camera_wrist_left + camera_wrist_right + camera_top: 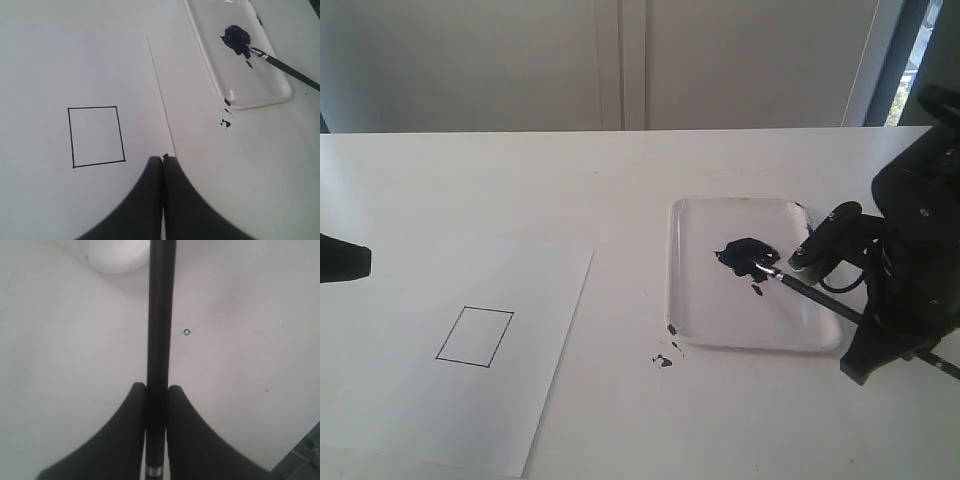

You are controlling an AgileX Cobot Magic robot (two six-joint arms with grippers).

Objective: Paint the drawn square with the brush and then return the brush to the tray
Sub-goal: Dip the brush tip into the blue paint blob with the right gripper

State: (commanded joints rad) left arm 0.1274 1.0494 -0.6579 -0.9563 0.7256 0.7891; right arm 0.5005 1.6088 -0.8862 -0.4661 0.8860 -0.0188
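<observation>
The thin black brush [802,288] slants across the glossy rounded tray [720,320]. Its bristles point into the dark blue blob [745,252] at the tray's middle, and the right claw [156,388] pinches its handle past the tray's corner. Well apart from the tray, the left claw [163,159] is closed and empty.

White tabletop [620,180], matte, fills most of the scene. White paper sheet [420,410] lies flat at near left, its right edge slanting. Small dark blue paint spatters [663,360] sit on the bare tabletop right of the sheet, a few drops close together, not touching it. Tiny dark ring mark [186,332] on the tabletop, seen in the right wrist view only. Far side: pale wall panels [620,60] with vertical seams; dark window frame [888,60] at far right, daylight beyond
</observation>
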